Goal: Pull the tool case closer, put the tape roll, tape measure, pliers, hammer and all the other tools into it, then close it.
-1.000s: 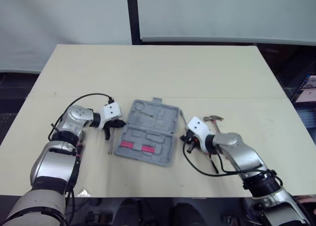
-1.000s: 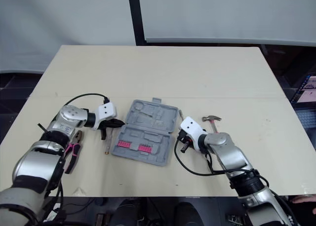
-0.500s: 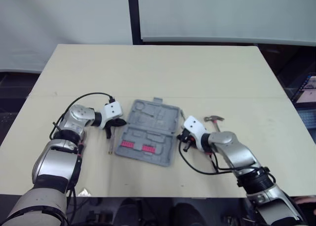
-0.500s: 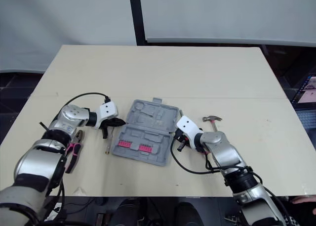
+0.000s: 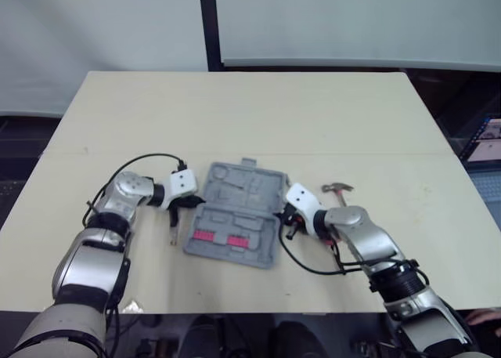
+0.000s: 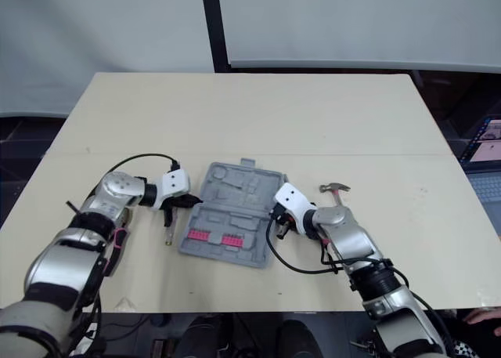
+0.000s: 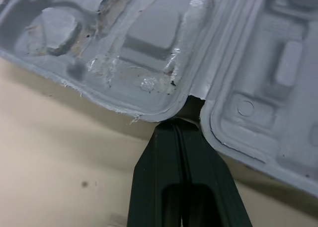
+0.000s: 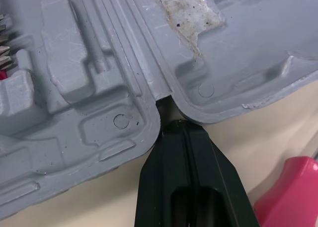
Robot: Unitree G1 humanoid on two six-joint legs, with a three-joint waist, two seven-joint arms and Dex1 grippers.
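The grey tool case [image 5: 235, 209] lies open on the table, lid half away from me, tray half with pink bit holders [image 5: 215, 237] nearer. My left gripper [image 5: 190, 204] is shut, its tips pressed into the hinge notch on the case's left side [image 7: 180, 125]. On the case's right side my right gripper [image 5: 286, 217] is shut too, tips at the opposite hinge notch [image 8: 179, 125]. A hammer [image 5: 338, 189] lies to the right of the case. Pink-handled pliers [image 6: 117, 239] peek out beside my left forearm. Both case halves [image 7: 149, 43] [image 8: 99, 63] hold no loose tools.
A thin metal bit or driver [image 5: 174, 231] lies just left of the case. A pink handle [image 8: 293, 187] sits close to my right gripper. The far half of the table [image 5: 258, 115] is bare wood; its front edge runs close below the case.
The case has slid a little toward me and turned squarer to the table edge. Both shut grippers moved with it, the right one also shifting left against the hinge.
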